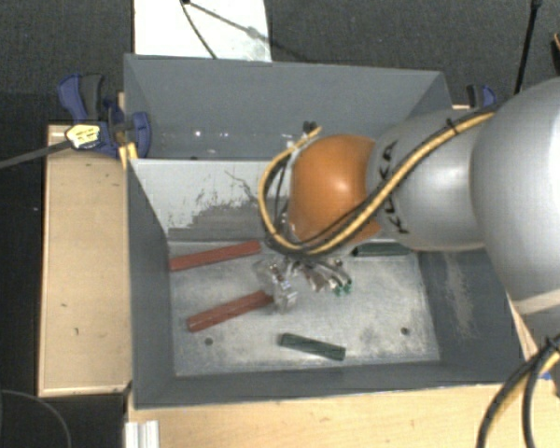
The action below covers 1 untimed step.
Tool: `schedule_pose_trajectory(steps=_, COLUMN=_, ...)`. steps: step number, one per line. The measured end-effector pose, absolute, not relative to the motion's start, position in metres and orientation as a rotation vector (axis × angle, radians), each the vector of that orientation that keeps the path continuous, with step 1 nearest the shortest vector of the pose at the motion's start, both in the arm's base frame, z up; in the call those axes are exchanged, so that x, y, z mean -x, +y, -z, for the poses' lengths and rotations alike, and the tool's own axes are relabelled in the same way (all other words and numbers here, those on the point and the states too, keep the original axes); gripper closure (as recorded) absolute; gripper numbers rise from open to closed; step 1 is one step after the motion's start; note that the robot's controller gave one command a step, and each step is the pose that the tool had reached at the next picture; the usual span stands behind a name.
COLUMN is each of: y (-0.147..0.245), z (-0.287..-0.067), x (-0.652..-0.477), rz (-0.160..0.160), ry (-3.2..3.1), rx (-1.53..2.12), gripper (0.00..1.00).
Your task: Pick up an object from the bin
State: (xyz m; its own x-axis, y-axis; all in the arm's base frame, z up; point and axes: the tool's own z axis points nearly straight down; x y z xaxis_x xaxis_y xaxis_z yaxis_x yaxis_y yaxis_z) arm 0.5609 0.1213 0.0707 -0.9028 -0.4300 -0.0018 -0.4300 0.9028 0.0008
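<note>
Where the silver arm (504, 185) comes in from the right, its bulk covers the right-hand side of the grey metal bin (154, 278) and hides part of the floor beneath it. An orange cover (327, 189) caps the wrist, hanging over the middle of the bin near the back wall, with black and yellow cables looped around it.

On the scuffed floor to the left lie two long, flat sticks. The upper red-brown stick (215, 255) runs nearly level, close to the foot of the back wall. The lower red-brown stick (226, 312) lies apart from it nearer the front, tilted so that its right end rises toward the centre. A shorter dark green bar (311, 345) rests alone near the front wall, well apart from both sticks. Another dark piece (385, 248) shows at the edge of the arm; most of it is hidden.

Below the orange cover, the gripper (303, 280) is low over the floor at the right end of the lower red-brown stick. Whether it touches that stick, grasps it, or is open or closed, I cannot tell from this angle.
</note>
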Motion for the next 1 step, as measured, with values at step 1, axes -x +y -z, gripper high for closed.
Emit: schedule_pose_trajectory(steps=1, y=0.0905, z=-0.2213, x=-0.5642, rz=0.004, ry=2.989, rx=0.932, gripper=1.0)
